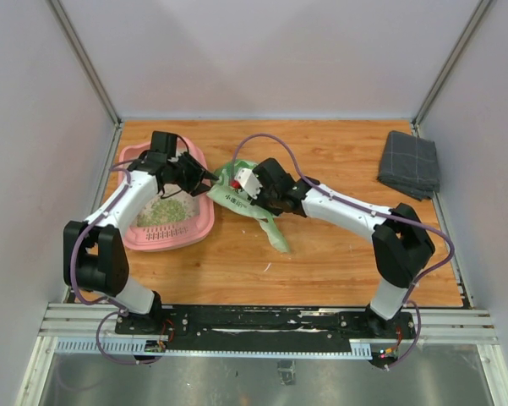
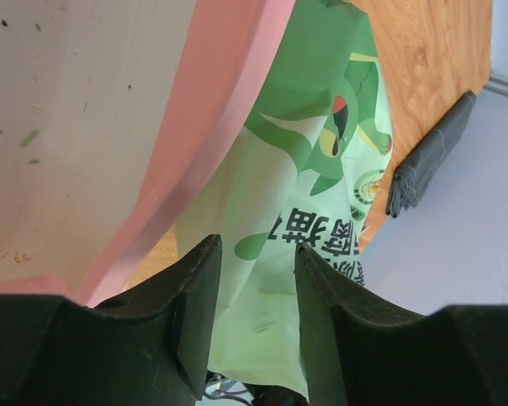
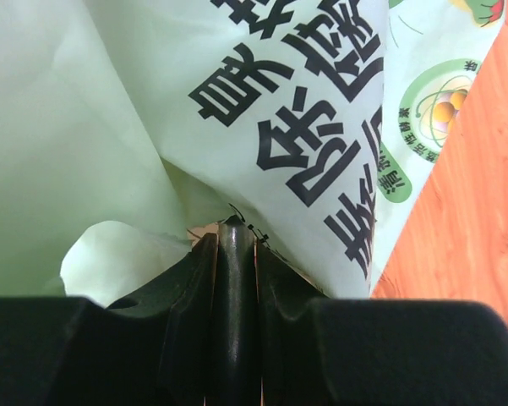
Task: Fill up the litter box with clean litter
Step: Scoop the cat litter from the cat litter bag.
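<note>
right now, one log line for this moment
left gripper: astride bag, grip unclear | right gripper: shut on dark rod at bag | litter box: some clean litter inside

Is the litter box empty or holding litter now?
Partly filled. The top view shows a heap of clean litter inside the litter box; its far end is hidden.

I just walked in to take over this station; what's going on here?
The right gripper is pinched shut on a dark rod at the green printed bag beside the pink litter box. The left gripper hangs open at the box's rim, facing the bag. Some green litter already lies in the box. A folded grey cloth sits in the far right corner.
</note>
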`<control>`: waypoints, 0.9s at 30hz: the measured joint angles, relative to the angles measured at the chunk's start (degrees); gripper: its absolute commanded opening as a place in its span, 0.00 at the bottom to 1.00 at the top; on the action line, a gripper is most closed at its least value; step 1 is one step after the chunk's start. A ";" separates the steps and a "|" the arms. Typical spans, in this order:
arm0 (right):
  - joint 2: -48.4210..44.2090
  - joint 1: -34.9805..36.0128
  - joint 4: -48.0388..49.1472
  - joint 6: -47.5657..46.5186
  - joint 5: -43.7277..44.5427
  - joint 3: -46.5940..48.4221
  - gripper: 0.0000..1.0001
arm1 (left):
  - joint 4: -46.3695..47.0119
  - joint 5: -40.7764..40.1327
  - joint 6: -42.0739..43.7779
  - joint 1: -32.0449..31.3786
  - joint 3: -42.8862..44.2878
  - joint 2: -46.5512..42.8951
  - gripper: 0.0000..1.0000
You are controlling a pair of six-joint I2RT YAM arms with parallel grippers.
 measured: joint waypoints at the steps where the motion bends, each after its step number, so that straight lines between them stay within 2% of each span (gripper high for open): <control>1: -0.68 -0.39 2.08 0.63 -1.29 -1.68 0.01 | -0.02 0.00 0.04 0.00 0.11 0.09 0.45; 14: -10.03 -2.38 19.78 4.94 -10.08 -16.65 0.01 | -0.09 0.11 0.85 -0.37 1.49 0.61 0.46; 27: -19.26 -6.62 21.99 8.33 -15.21 -22.62 0.01 | -1.11 -1.05 1.27 -0.37 6.05 1.01 0.48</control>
